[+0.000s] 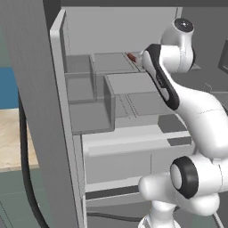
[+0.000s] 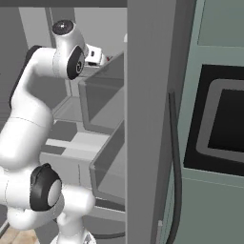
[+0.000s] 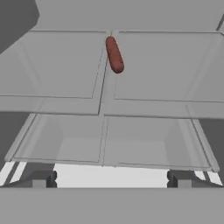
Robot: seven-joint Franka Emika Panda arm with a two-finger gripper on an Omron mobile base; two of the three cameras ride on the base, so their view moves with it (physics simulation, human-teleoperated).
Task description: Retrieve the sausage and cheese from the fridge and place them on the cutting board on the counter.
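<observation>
Hand view shows sausage [image 3: 114,54] whole; fingers [image 3: 41,178] apart, probably empty.

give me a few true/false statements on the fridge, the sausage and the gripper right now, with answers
1. The fridge stands open, grey shelves showing. True.
2. The gripper is shut on the sausage. False: its jaws stand wide open and hold nothing; the sausage lies farther in.
3. The sausage lies on a fridge shelf, by the seam between two panels. True.
4. The sausage is pale yellow. False: it is dark red.
5. The sausage sits in a door bin. False: it lies on an inner shelf.
</observation>
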